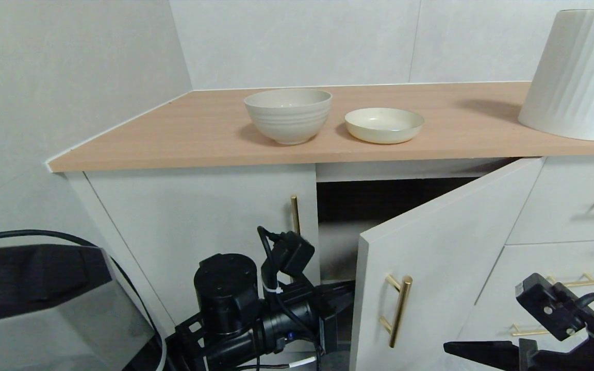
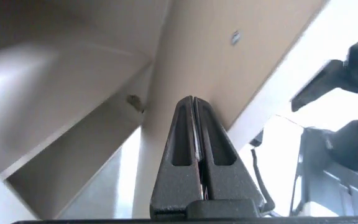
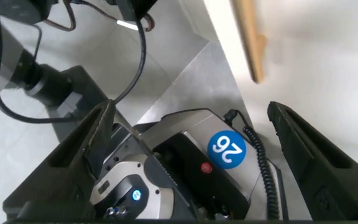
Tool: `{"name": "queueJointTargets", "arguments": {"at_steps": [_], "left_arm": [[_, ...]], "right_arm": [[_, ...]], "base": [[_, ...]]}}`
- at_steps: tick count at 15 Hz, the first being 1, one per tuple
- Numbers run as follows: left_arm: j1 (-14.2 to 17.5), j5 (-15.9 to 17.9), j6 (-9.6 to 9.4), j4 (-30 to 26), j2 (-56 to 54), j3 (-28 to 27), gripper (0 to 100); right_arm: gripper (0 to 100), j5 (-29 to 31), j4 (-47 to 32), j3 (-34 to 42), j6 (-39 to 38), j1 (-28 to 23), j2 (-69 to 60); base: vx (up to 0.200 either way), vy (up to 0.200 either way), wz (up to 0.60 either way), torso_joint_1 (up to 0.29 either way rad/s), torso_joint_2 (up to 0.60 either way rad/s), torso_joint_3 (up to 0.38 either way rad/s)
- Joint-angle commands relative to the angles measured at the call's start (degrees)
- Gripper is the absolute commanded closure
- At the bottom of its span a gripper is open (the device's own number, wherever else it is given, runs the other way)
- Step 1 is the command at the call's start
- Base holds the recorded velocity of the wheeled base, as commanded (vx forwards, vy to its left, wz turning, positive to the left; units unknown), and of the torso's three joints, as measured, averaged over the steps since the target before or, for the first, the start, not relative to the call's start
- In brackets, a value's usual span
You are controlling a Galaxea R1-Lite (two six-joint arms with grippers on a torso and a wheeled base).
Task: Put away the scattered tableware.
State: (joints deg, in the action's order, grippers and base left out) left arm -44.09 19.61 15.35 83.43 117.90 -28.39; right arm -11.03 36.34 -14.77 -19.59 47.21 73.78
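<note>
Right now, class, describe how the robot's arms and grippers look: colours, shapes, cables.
The left arm is black, with a cylindrical joint, looped cables and a white cable tie. The left gripper has dark, tapering, slotted fingers. The right gripper has long black wedge-shaped fingers.

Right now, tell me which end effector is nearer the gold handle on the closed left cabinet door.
Left. The left end effector sits just below that handle, at the edge of the open door; the right end effector hangs low beyond the open door, farther right.
</note>
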Motion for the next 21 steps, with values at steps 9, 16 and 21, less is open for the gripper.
{"name": "queueJointTargets", "arguments": {"at_steps": [9,16,21], "left_arm": [[-0.82,-0.45,0.03,-2.84,2.16,-7.29,100],[-0.82,-0.54,0.03,-2.49,5.15,-9.31,100],[-0.12,-0.54,0.03,-3.01,9.81,-16.43,100]], "right_arm": [[0,-0.04,0.05,0.10,-0.01,0.07,0.14],[0,-0.04,-0.04,0.54,0.61,0.16,0.14],[0,-0.04,-0.04,0.54,0.78,0.07,-0.04]], "base": [[0.000,0.000,0.00,0.000,0.00,0.000],[-0.171,0.000,0.00,0.006,0.00,0.002],[0.000,0.000,0.00,0.000,0.00,0.000]]}}
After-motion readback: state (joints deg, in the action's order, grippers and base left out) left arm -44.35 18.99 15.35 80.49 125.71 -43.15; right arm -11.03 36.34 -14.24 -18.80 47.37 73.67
